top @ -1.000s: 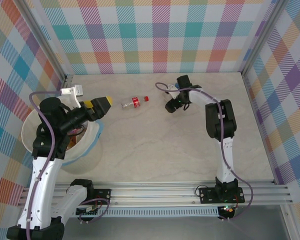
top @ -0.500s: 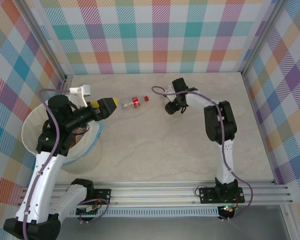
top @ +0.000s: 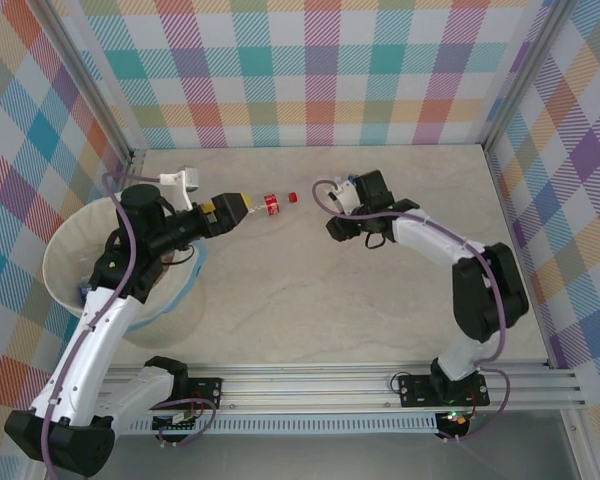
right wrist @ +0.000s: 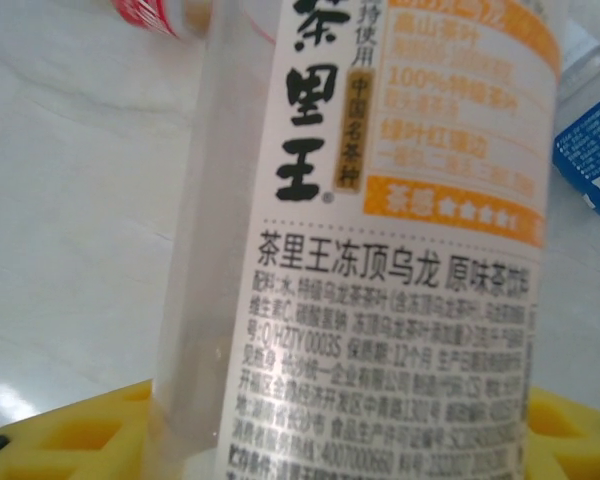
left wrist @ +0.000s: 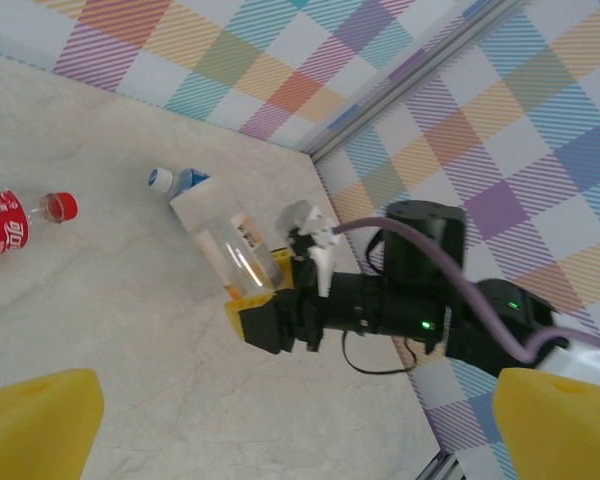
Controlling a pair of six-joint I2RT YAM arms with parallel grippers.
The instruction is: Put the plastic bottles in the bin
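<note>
Evidently mid-handover, the left tool (top: 230,206), fingers apart, points at the bottle in the right tool and must next straddle it, close, then carry it to the near-left bin (top: 52,280); the right tool (left wrist: 255,310) clamps an orange-labelled bottle (right wrist: 380,250).

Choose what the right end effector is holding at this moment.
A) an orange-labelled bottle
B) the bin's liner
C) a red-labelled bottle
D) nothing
A: the right end effector is clamped on the clear orange-labelled bottle, while the red-labelled bottle lies ungripped on the table.
</note>
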